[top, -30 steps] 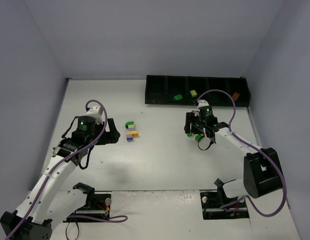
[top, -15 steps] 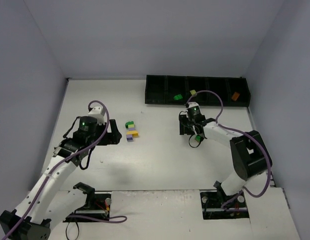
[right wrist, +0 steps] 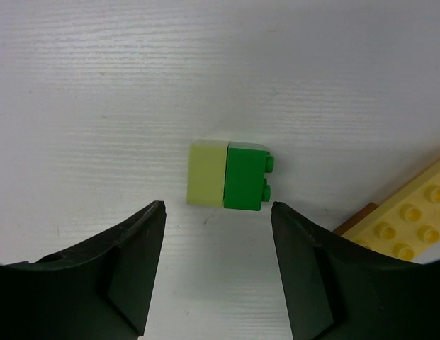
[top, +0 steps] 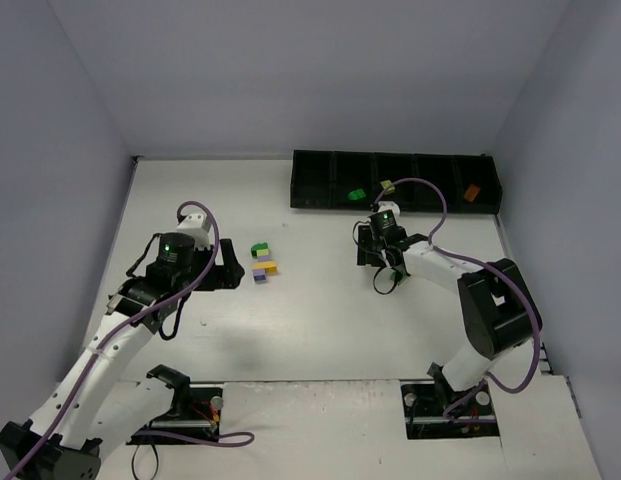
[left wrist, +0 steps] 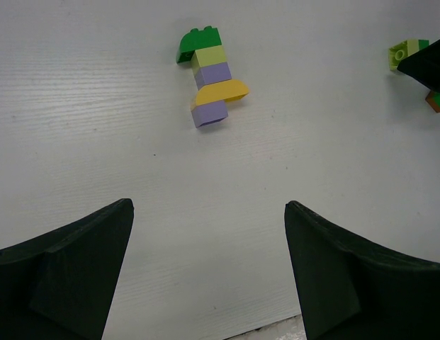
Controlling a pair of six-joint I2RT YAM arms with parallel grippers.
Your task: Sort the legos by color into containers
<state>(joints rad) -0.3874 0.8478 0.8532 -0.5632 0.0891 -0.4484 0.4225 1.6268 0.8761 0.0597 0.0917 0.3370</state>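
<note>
Right fingers [right wrist: 124, 283] spread, empty, framing a lime-and-green brick pair [right wrist: 228, 175] lying on the tabletop [right wrist: 99, 85]. We judge it light, rigid, slick: pinch the flat sides, not the studs. Left fingers [left wrist: 64, 273] spread wide, empty, short of the five-brick stack [left wrist: 210, 76].

Flat white matte worktop [top: 310, 320] with fine ribbed grain, plain pale lavender-grey back wall [top: 310, 70], matching left side wall [top: 50, 150] and right side wall [top: 580, 130], soft even light, faint shadows.
</note>
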